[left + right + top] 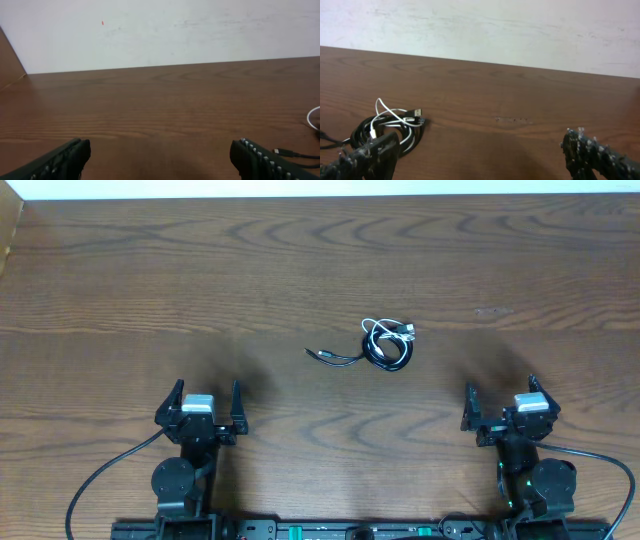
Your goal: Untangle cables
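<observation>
Only the overhead view takes in the whole tangle: two cables, one black cable (388, 356) coiled and one white cable (380, 328) looped over it, lying on the table (300, 260) ahead of both arms and nearer the right one. The right wrist view shows the small plugs up close, while the left wrist view catches only the tangle's edge. The left gripper (208, 388) and the right gripper (500, 392) both stand wide and hold nothing.

- The left gripper (160, 151) is spread wide, its dark fingers (60, 162) in the near corners.
- A black cable (295, 153) with a small plug lies just right of the right finger.
- A white cable (308, 118) curves in at the right edge.
- The brown wooden table (150, 100) runs far to a pale wall (175, 30).
</observation>
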